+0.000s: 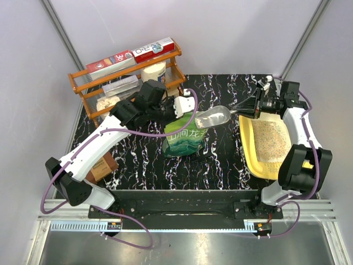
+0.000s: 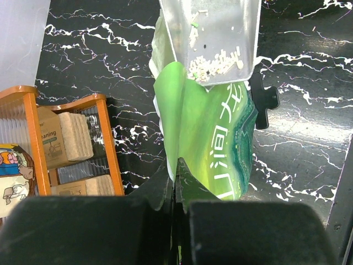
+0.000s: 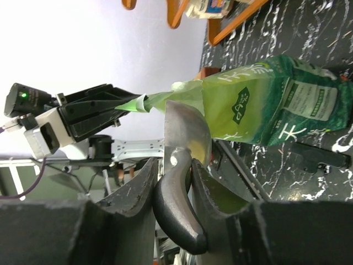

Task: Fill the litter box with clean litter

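The green pouch (image 1: 185,138) of clean litter stands upright mid-table. My left gripper (image 1: 186,109) is shut on its top edge, and in the left wrist view the jaws (image 2: 176,163) pinch the pouch (image 2: 215,132) flat. My right gripper (image 1: 246,106) is shut on the silver-grey handle (image 3: 176,210) of a grey metal scoop (image 1: 215,116). The scoop's bowl (image 2: 212,33) hangs just over the pouch mouth with a few pale granules in it. The yellow litter box (image 1: 249,144) lies at the right, under my right arm, with beige litter (image 1: 270,138) spread inside.
An orange wire rack (image 1: 88,83) holding boxes and rolls stands at the back left, close behind my left arm. A brown box (image 1: 102,165) sits near the front left. A small black clip (image 2: 265,102) lies on the marble table right of the pouch.
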Available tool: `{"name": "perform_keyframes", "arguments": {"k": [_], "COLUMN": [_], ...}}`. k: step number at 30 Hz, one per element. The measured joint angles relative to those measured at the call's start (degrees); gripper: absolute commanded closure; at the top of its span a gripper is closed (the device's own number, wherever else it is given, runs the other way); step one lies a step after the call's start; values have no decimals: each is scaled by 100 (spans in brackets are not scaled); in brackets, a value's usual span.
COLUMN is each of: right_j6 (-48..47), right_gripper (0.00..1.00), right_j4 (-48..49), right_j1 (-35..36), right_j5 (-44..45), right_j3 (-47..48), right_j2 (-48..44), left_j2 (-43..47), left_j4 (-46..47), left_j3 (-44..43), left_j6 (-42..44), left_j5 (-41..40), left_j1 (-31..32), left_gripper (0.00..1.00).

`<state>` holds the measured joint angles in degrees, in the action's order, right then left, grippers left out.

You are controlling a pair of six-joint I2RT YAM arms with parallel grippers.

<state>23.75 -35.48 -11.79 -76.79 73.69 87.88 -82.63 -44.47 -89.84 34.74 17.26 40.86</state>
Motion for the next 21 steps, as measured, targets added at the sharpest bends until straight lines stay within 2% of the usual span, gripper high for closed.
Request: {"name": "perform_keyframes", "arguments": {"k": [10, 16, 21], "right_j6": [1316, 1631, 1858], "right_gripper": [100, 100, 100], "right_j4": [1794, 2398, 2559], "right_j1": [-238, -737, -1176], "right_j5": [-612, -612, -437], "right_j3": [-605, -702, -1091], "right_j2": [199, 98, -424], "left_j2": [-2, -2, -2], "left_j4": [0, 0, 0], "left_j3": [0, 0, 0], "left_j6": [39, 39, 39], "left_j5": [-11, 9, 59], "left_j1": [0, 0, 0], "left_gripper": [100, 100, 100]}}
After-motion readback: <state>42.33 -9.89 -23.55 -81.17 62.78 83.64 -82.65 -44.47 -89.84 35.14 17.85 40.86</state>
